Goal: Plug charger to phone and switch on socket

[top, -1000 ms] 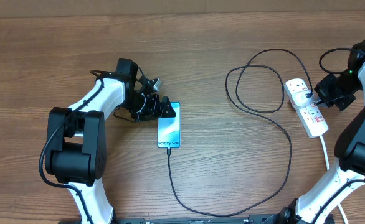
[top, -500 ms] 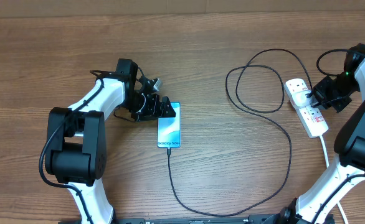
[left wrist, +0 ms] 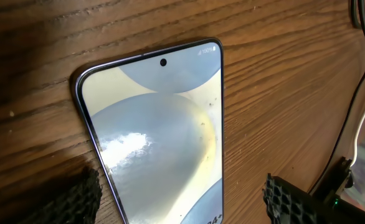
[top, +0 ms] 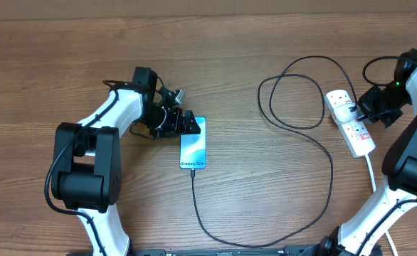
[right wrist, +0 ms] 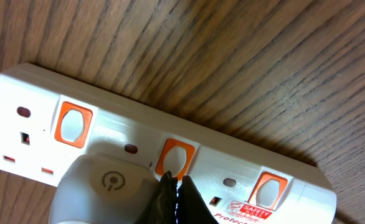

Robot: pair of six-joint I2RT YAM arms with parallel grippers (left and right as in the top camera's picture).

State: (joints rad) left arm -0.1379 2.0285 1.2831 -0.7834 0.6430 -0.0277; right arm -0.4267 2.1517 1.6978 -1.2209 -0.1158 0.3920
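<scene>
So, only the overhead view shows the whole layout: phone (top: 193,148) lies flat left of centre, "Galaxy" text at its lower end. The charger (top: 331,174), a thin black cable, meets that end, sweeps along the bottom of the frame and loops up to the socket (top: 351,122) at the right edge. A white cord (top: 371,171) trails down from the socket.

The left gripper (top: 187,122) sits at the phone's upper end. The left wrist view adds detail: ribbed black finger pads (left wrist: 76,199) are spread wide on either side of the phone, gripping nothing. The glossy screen has pale blue and cream curves, a punch-hole camera, rounded corners and glare.

The right gripper (top: 361,110) is over the socket. The right wrist view shows the fingers pinched together with nothing between them, tip at the lower edge of the middle switch (right wrist: 176,155); I can't tell if it's pressing. The socket is smooth white plastic with orange-red rectangular switches. A rounded pale plug body (right wrist: 101,186) with a power symbol is seated in it.

The table (top: 265,43) is brown with a strong wood grain.
</scene>
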